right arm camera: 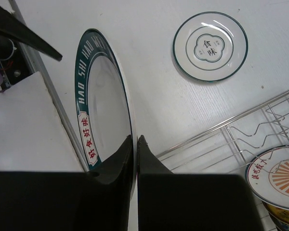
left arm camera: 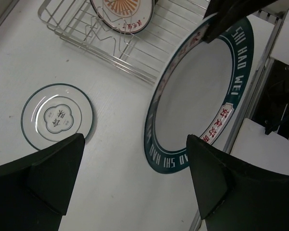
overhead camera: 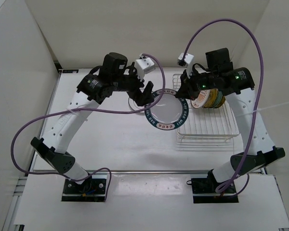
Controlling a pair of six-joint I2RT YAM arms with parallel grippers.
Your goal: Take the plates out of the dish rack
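A large white plate with a dark lettered rim [overhead camera: 167, 109] is held tilted above the table, just left of the dish rack [overhead camera: 207, 132]. My right gripper [overhead camera: 184, 90] is shut on its rim, seen edge-on in the right wrist view [right arm camera: 135, 140]. My left gripper [overhead camera: 147, 94] is open and empty beside the plate's left rim; in the left wrist view [left arm camera: 135, 178] the plate [left arm camera: 197, 96] lies ahead between the fingers. An orange sunburst plate [overhead camera: 202, 98] and a yellow plate [overhead camera: 216, 100] stand in the rack.
A small white plate with a thin teal ring [left arm camera: 58, 118] lies flat on the table left of the rack, partly under my left gripper in the top view; it also shows in the right wrist view [right arm camera: 210, 46]. The rack's near half holds bare wires [overhead camera: 204, 127].
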